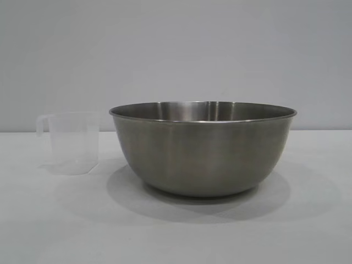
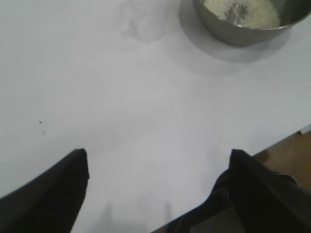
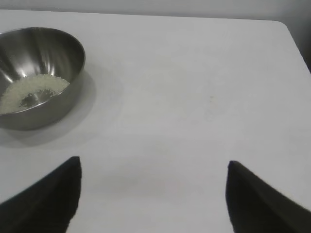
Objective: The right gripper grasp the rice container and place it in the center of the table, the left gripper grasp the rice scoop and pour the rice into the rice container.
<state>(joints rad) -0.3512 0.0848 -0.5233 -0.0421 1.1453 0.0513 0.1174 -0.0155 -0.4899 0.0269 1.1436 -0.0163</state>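
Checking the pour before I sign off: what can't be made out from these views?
- Exterior view: rice hidden by the rice container's steel wall; neither arm is in frame.
- Left wrist view: rice scoop faint against the table, leftover grains unreadable; container cut by the top edge.
- Right wrist view: scoop out of frame; container cut by the left edge.

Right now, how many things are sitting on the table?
2. The steel bowl sits mid-table with rice inside, and the empty clear cup stands apart at its left in the exterior view. Nothing else shows.
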